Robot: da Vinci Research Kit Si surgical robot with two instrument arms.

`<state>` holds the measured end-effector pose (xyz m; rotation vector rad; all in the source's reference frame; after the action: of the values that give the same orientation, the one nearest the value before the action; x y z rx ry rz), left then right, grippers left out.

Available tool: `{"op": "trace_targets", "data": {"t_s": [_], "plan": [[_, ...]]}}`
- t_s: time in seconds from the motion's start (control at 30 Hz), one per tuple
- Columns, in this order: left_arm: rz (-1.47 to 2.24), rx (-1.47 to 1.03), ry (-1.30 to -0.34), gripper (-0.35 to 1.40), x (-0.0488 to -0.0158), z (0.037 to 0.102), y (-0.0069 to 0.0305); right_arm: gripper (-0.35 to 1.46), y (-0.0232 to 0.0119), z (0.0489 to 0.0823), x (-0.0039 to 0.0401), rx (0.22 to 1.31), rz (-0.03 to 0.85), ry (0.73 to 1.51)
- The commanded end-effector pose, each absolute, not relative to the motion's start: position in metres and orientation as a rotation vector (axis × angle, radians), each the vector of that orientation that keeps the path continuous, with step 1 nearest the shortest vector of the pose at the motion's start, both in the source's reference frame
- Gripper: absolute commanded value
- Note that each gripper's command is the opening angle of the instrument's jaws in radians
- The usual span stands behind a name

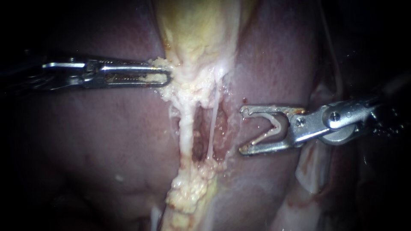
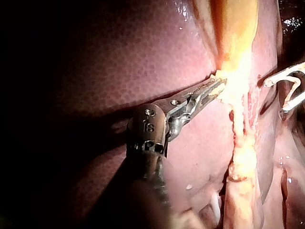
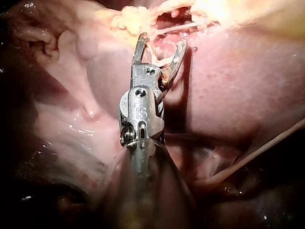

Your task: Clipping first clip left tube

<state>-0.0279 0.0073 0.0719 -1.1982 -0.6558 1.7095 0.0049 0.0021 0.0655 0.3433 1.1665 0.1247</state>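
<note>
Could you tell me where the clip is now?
Endoscope view: the clip is held between my right instrument's jaws, right of the thinner tube, not touching it.

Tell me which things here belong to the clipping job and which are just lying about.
Job: right tube; right instrument, jaws holding a clip; left instrument, jaws shut on the gallbladder.
Lying about: left tube; liver.

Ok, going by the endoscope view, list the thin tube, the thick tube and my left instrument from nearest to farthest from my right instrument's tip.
1. The thin tube: just left of the right instrument, whose pincer holds a clip.
2. The thick tube: next over, left of the thin one.
3. The left instrument: farthest, up and to the left, its pincer shut on fatty tissue.
</note>
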Motion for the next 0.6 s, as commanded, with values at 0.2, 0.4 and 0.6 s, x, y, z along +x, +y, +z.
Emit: {"op": "trace_targets", "data": {"t_s": [0.2, 0.4, 0.6], "plan": [[1.705, -1.197, -0.669, -0.35, -0.0269, 0.0700, 0.0075, 0.50, 0.0020, 0.0655, 0.0050, 0.343, 0.125, 1.167], [1.674, -1.215, -0.687, -0.35, -0.0244, 0.0646, 0.0084, 0.50, 0.0017, 0.0653, 0.0051, 0.361, 0.113, 1.172], [1.675, -1.229, -0.681, -0.35, -0.0235, 0.0622, 0.0080, 0.50, 0.0008, 0.0646, 0.0066, 0.401, 0.085, 1.185]]}}
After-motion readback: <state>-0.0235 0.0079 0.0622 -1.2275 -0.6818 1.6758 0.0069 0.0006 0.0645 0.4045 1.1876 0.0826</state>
